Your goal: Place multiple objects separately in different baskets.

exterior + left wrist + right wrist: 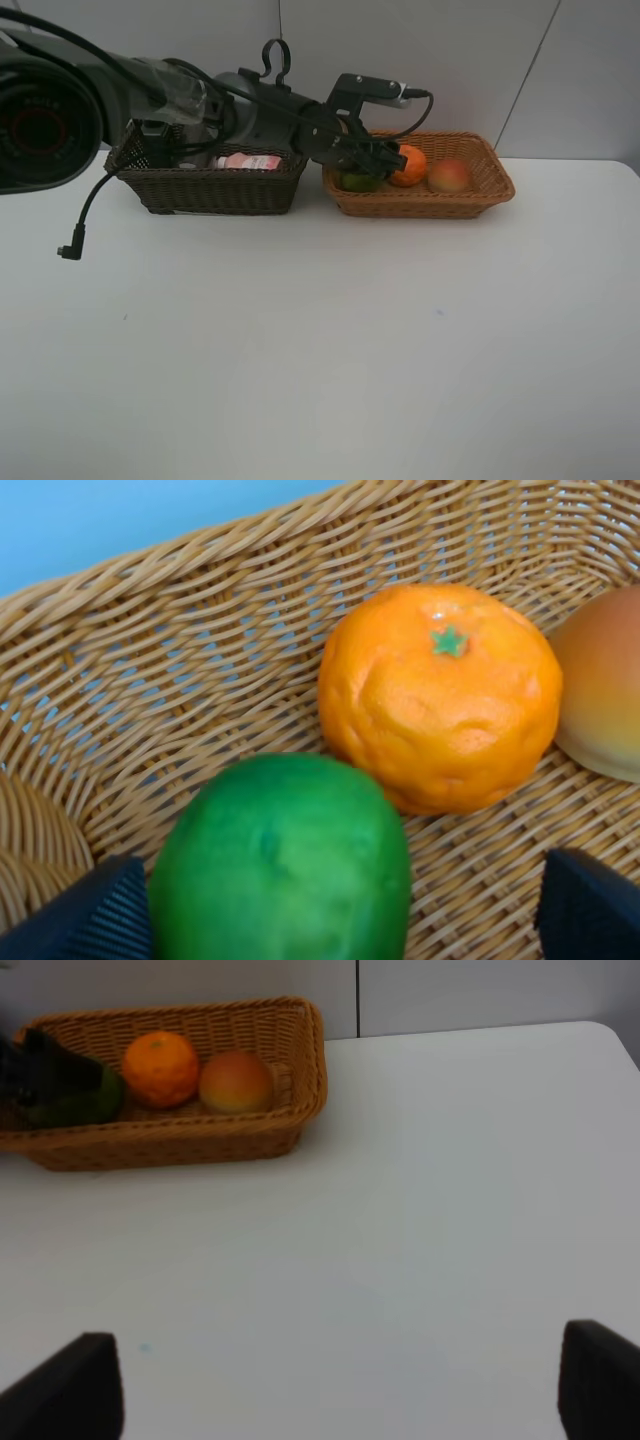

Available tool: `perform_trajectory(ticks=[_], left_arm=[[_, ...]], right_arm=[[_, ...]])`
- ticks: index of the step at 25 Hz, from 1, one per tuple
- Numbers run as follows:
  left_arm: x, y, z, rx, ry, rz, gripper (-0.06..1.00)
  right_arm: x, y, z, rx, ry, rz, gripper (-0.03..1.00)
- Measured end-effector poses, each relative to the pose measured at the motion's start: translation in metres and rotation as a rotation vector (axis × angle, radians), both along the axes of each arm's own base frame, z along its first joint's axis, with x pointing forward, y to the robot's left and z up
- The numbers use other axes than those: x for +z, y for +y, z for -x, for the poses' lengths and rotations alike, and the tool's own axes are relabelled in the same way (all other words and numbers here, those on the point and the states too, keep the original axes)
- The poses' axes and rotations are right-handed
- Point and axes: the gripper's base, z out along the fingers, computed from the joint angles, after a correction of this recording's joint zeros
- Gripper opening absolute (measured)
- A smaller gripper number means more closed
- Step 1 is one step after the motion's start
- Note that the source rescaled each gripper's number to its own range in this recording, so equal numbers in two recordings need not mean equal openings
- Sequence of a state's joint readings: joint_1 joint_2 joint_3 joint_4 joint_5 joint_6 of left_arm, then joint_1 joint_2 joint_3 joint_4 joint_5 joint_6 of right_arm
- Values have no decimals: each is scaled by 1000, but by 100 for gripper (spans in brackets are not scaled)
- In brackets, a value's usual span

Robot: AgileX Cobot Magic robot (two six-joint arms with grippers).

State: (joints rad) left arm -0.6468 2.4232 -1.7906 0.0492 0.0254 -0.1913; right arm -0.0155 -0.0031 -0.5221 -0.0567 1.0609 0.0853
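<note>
green fruit [280,865] lies in the light basket [495,180], at seven o'clock of the orange [440,695], between the wide-open, empty fingers of the left gripper [340,920]. lift straight up, clearing the rim. right gripper [340,1380] hangs open over the bare white table [320,350]; pale wall behind.

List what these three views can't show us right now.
- Dark brown basket contents: exterior high view, left arm covers most of it; only a pink item shows.
- Green fruit: exterior high, mostly behind the left hand.
- Red-yellow fruit: left wrist view, cut off by the edge.
- Right hand: only its fingertips show, in the right wrist view.
</note>
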Motion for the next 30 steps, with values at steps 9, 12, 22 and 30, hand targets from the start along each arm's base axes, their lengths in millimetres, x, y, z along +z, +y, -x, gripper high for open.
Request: perform_trajectory(ticks=[9, 12, 22, 30], left_arm=[[39, 7, 8, 8, 69, -54, 100], [68, 13, 16, 2, 105, -97, 100], [125, 81, 56, 83, 363, -270, 100], [146, 182, 94, 275, 431, -235, 100]], right_arm=[[0, 0, 0, 0, 0, 0, 88], [0, 0, 0, 0, 0, 0, 88], [0, 0, 0, 0, 0, 0, 88], [0, 0, 0, 0, 0, 0, 88]])
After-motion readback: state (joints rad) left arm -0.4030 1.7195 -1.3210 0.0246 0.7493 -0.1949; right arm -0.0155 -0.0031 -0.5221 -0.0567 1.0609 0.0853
